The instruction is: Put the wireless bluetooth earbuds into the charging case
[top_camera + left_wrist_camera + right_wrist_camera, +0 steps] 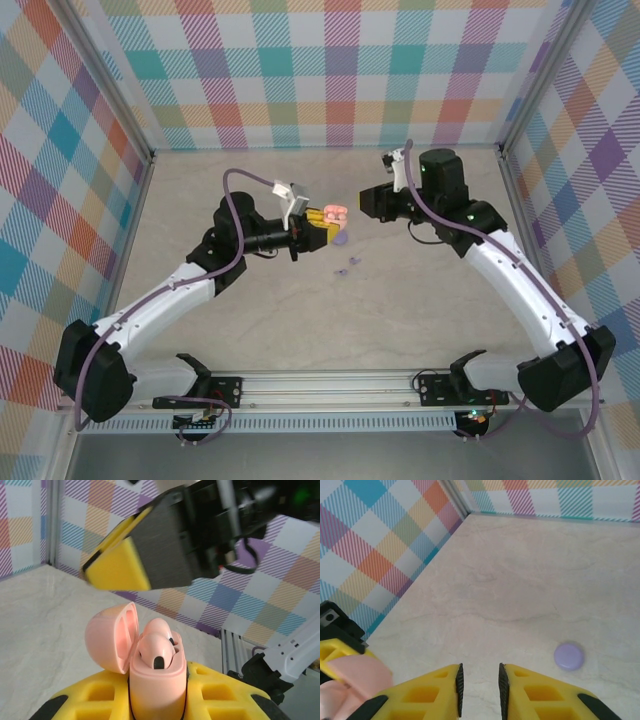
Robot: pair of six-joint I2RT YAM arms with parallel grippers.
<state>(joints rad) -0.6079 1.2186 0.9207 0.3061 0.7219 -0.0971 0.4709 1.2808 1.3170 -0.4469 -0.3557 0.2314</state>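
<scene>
Pink plastic sits clamped between my left gripper's (325, 225) jaws: the charging case (157, 685), lid (112, 635) swung open to the left, two pale pink earbuds (156, 645) standing in their sockets. One looks proud, not fully home, so a jolt could tip it out. My right gripper (479, 680) has its jaws a narrow gap apart with nothing between them. It hangs just across from the case, and a careless push could knock the lid or twist the case in my left grip.

From above I see two lilac earbuds (348, 266) loose on the table (520, 570), near side of the case. My right wrist view shows a lilac disc (568, 656) lying to the right. My left wrist view gives the sockets close up.
</scene>
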